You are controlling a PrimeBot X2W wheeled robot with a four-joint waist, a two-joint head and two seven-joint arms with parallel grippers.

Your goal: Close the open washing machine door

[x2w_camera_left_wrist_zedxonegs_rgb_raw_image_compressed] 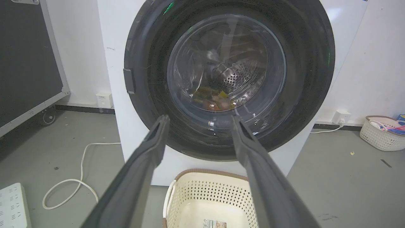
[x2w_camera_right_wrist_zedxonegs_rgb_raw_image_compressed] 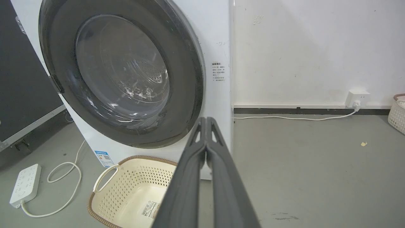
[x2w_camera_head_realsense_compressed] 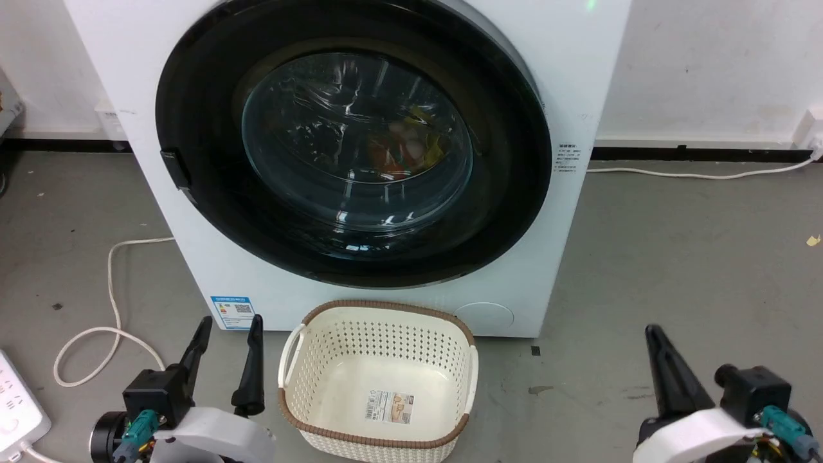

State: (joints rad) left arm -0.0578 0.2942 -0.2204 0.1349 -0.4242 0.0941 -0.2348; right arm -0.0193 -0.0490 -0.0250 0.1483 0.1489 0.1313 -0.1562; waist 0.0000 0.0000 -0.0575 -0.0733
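Head view gives us the washing machine door (x2w_camera_head_realsense_compressed: 357, 161) ahead of and above both grippers. Its face is turned straight out toward us and lies against the front of the washing machine (x2w_camera_head_realsense_compressed: 578, 77); whether it is latched we cannot tell. Being round, it has no longer side. We see a wide glossy black rim around a bulging clear glass centre, with a small dark tab (x2w_camera_head_realsense_compressed: 175, 168) on the edge toward our left gripper (x2w_camera_head_realsense_compressed: 231, 319). That gripper's fingers stand spread apart, holding nothing. Our right gripper (x2w_camera_head_realsense_compressed: 652, 331) has its fingers pressed together. A cream basket (x2w_camera_head_realsense_compressed: 386, 305) sits between the two, nearer the left one.
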